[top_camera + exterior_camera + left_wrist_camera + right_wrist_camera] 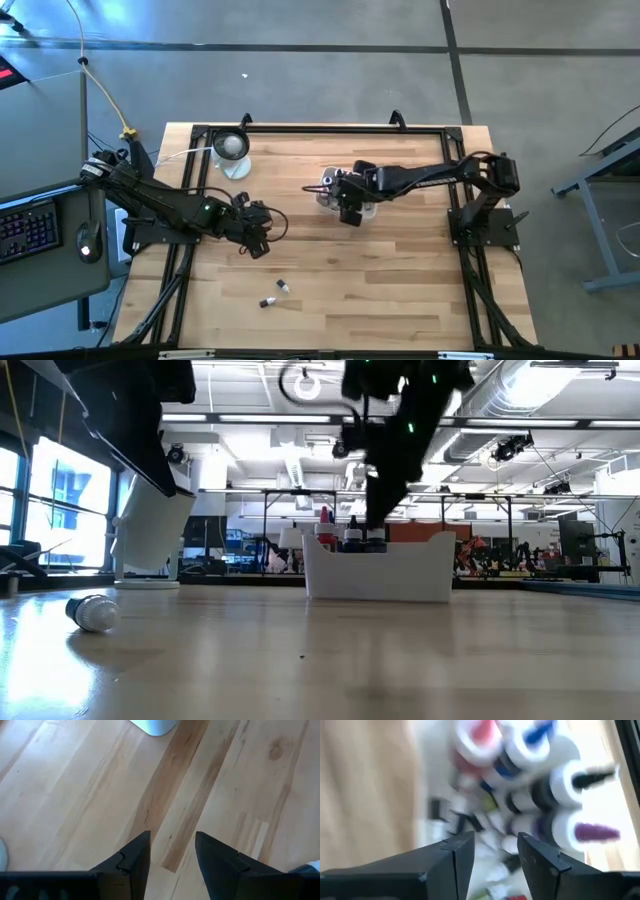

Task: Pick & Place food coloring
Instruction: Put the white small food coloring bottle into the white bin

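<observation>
Right gripper (487, 855) over the tray (378, 575), fingers spread, empty — bottles (530, 775) packed just beneath. Two more bottles (274, 294) lie loose near the left gripper (172, 852), also spread, empty. Likely light, hard, slick plastic — pinch the body below the cap.

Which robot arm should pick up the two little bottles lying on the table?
Probably the left. The left gripper hangs open and empty over bare wood, close to the two loose bottles near the front edge. The right gripper is farther off, open above the white tray of bottles.
</observation>
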`<state>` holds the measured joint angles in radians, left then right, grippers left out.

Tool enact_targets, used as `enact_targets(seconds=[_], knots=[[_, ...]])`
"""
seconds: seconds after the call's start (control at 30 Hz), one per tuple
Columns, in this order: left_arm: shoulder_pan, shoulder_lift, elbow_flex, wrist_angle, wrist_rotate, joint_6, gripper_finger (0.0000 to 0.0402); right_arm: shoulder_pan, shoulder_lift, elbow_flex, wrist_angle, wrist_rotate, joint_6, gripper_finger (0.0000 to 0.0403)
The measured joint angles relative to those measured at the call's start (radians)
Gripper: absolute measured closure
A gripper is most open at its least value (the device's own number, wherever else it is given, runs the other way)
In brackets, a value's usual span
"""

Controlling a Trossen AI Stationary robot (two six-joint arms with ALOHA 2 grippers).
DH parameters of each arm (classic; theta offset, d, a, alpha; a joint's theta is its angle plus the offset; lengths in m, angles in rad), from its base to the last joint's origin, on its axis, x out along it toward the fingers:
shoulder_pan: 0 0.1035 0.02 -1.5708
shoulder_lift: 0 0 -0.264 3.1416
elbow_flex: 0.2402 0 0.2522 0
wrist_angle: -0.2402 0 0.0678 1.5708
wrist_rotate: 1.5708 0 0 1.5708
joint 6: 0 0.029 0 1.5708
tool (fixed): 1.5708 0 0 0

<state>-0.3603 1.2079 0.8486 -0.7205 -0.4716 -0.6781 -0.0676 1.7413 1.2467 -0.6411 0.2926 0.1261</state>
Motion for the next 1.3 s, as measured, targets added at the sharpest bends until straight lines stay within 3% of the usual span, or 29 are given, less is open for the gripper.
enact_targets(seconds=[0.2,0.37,0.43,0.5,0.6,0.7,0.83,1.07,1.3], knots=[[0.0,0.0,0.0,0.015,0.032,0.0,0.025,0.085,-0.001,0.127,-0.059,-0.045,0.051,0.026],[0.0,0.008,0.0,0.006,0.034,0.016,0.025,0.175,-0.001,0.079,-0.022,-0.056,0.113,0.0262],[0.0,0.02,0.0,0.023,0.059,0.125,0.025,0.21,-0.001,0.038,0.031,-0.041,0.152,0.0263],[0.0,0.041,0.0,0.055,0.155,0.309,0.025,0.243,-0.001,0.002,0.094,-0.008,0.161,0.0262],[-0.007,0.095,0.0,0.14,0.396,0.536,0.025,0.281,-0.001,-0.021,0.153,0.053,0.142,0.0263],[-0.031,0.165,0.0,0.271,0.526,0.597,0.025,0.3,-0.001,-0.021,0.153,0.075,0.12,0.0263],[-0.062,0.256,0.001,0.406,0.52,0.624,0.025,0.306,-0.001,-0.018,0.16,0.076,0.12,0.0263],[-0.101,0.4,0.0,0.459,0.539,0.615,0.025,0.306,-0.002,-0.017,0.166,0.076,0.12,0.0263],[-0.105,0.469,0.001,0.477,0.536,0.613,0.0251,0.306,-0.002,-0.017,0.171,0.076,0.127,0.0263]])
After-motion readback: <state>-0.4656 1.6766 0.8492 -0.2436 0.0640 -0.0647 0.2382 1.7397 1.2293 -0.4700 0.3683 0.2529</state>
